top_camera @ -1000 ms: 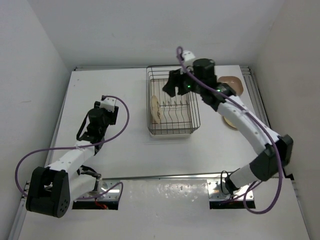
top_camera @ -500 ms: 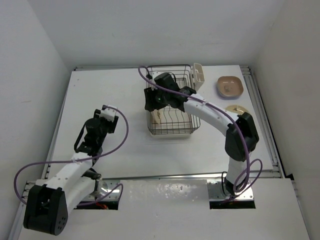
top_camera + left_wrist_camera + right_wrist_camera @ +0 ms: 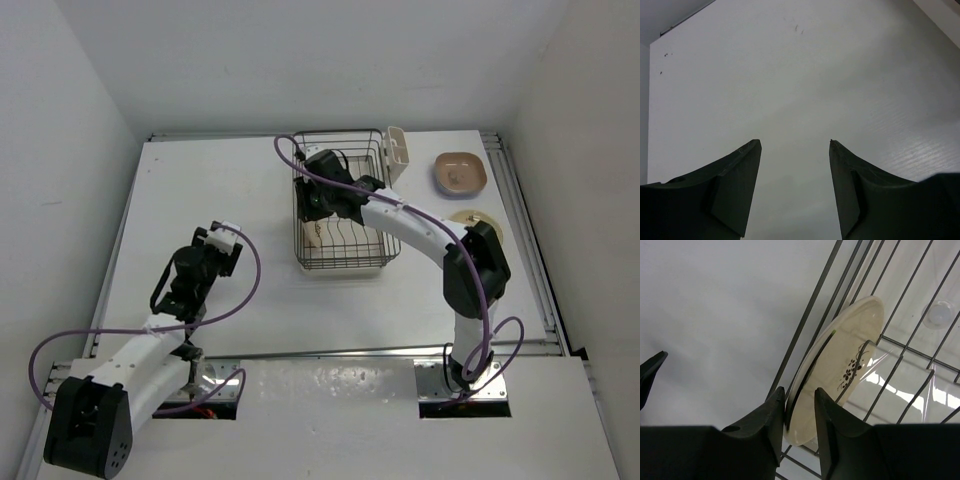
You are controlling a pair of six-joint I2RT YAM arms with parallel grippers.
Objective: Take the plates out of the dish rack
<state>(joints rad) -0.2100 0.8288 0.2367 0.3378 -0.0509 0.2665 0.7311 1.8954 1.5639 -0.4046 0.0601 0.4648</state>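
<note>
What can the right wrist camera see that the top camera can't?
Only the right wrist view clearly shows the black flower sprig on the cream plate and the right gripper straddling its rim. Only the top view shows the white cutlery cup, the pinkish dish and the yellow-gold plate lying outside the dish rack. Both show that cream plate standing on edge in the rack.

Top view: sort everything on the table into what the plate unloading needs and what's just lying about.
Job:
dish rack
cream plate in it, the right gripper closing on it
pinkish-beige plate and yellow-gold plate, out on the table

Lying about:
white cutlery cup on the rack's corner
left gripper, open, holding nothing
</note>
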